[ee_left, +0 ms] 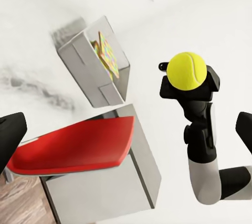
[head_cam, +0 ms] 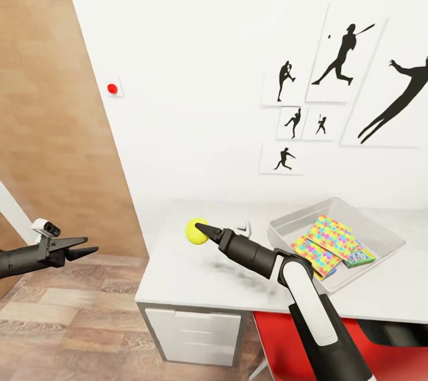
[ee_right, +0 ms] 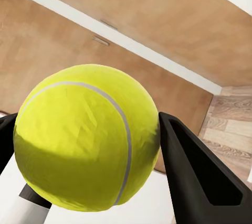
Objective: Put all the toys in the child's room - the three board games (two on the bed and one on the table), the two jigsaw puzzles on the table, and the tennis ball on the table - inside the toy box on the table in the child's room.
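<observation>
White table [head_cam: 196,280] edge lies under right gripper [head_cam: 202,230] clamping tennis ball [head_cam: 195,231].

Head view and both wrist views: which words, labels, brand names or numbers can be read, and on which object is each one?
None can be read.
Small blue box in the toy box: print too small and blurred to read.
Jigsaw puzzles: coloured pattern, no text.
Tennis ball: a white seam, no brand.
Wall posters: black silhouettes, no words.

text: none legible | game box [head_cam: 359,257] print: too small to read | wall posters [head_cam: 343,62]: silhouettes only
</observation>
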`<state>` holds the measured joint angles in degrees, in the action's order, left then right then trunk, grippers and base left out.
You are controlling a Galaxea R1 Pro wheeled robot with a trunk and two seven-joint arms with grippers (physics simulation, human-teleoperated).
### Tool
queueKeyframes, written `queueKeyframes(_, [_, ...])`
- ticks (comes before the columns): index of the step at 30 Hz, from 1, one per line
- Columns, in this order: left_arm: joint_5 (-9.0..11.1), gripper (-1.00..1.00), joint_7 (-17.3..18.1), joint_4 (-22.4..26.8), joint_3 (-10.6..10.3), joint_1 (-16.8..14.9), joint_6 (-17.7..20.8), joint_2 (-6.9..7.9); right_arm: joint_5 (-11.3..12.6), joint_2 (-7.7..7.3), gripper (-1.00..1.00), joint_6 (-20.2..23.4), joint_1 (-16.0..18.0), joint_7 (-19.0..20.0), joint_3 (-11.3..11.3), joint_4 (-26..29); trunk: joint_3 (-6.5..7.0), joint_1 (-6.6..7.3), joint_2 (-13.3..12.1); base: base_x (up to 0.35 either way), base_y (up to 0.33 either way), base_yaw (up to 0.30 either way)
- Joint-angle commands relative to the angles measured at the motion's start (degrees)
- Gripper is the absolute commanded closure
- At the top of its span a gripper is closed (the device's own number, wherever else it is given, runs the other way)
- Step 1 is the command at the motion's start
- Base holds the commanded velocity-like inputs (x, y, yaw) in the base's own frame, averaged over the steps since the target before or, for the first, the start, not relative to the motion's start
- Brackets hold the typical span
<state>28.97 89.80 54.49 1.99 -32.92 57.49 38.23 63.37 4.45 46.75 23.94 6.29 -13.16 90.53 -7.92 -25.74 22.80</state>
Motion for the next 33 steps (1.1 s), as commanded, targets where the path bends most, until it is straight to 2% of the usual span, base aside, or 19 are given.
queueKeyframes(1, [0.0,-1.00,0.2,0.0,-0.1,0.0,0.6,0.02,-0.2,0.03,1.00,0.2,0.1,0.2,0.1,0.0,-0.03,-0.04,0.1,0.000,0.000,0.000])
queueKeyframes(15, [0.0,-1.00,0.2,0.0,0.0,0.0,0.7,0.08,-0.2,0.03,1.00,0.2,-1.3,0.2,0.1,0.0,1.25,-0.04,0.1,0.000,0.000,0.000])
queueKeyframes(33, [0.0,-1.00,0.2,0.0,-0.1,0.0,0.6,0.02,-0.2,0.03,1.00,0.2,-1.4,0.2,0.1,0.0,2.64,-0.04,0.1,0.000,0.000,0.000])
